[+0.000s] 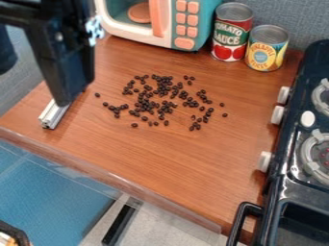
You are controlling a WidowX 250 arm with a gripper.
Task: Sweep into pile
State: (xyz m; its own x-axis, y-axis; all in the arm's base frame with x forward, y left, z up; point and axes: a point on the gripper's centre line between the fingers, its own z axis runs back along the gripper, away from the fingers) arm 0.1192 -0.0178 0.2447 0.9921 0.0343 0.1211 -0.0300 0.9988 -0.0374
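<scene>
The gripper hangs over the counter's left side, near a metal bar. Right of it, dark beans lie scattered; above right stand a toy microwave and two cans; far right, a stove.

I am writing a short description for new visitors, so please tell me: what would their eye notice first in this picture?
First, the loose scatter of dark beans across the middle of the wood-grained counter. Next, the large black tool at the upper left. Behind the beans, the teal toy microwave with orange buttons stands out at the top.
</scene>
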